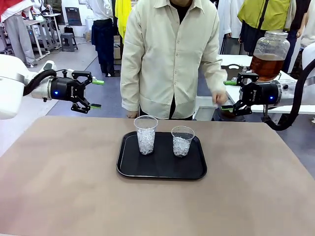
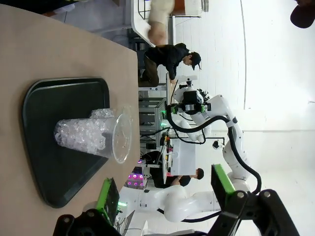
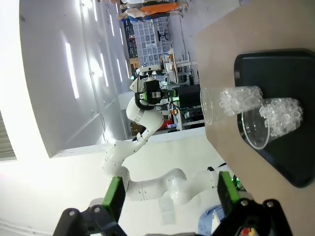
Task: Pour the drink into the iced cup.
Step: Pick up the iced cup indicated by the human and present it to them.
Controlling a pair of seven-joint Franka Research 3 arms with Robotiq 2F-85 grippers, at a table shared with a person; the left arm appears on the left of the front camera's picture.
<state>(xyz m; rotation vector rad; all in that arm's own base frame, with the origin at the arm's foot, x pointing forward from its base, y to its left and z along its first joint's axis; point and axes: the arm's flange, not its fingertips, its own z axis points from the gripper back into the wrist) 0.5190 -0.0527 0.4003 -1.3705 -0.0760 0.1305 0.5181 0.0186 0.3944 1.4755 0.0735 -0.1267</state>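
Green pads of the right gripper (image 1: 229,95) stand apart, empty; the drink (image 1: 266,68) sits in its jar (image 1: 270,42) at two o'clock, near (closest to this arm). Left gripper (image 1: 97,94) is spread wide too; the nearer iced cup (image 1: 182,142) waits at four o'clock.

Left arm (image 1: 10,83): white, rounded shell
Cables (image 1: 35,78): black, thick
Left gripper (image 1: 97,93): black, green pads, blue light
Right gripper (image 1: 228,95): same

Tray (image 1: 161,172) was black, worktop (image 1: 59,187) dull tan. Cups (image 1: 146,125) were clear with whitish ice (image 1: 146,142). Drink (image 1: 266,67) was amber-brown in a clear jar (image 1: 270,45), person's shirt (image 1: 167,49) cream.
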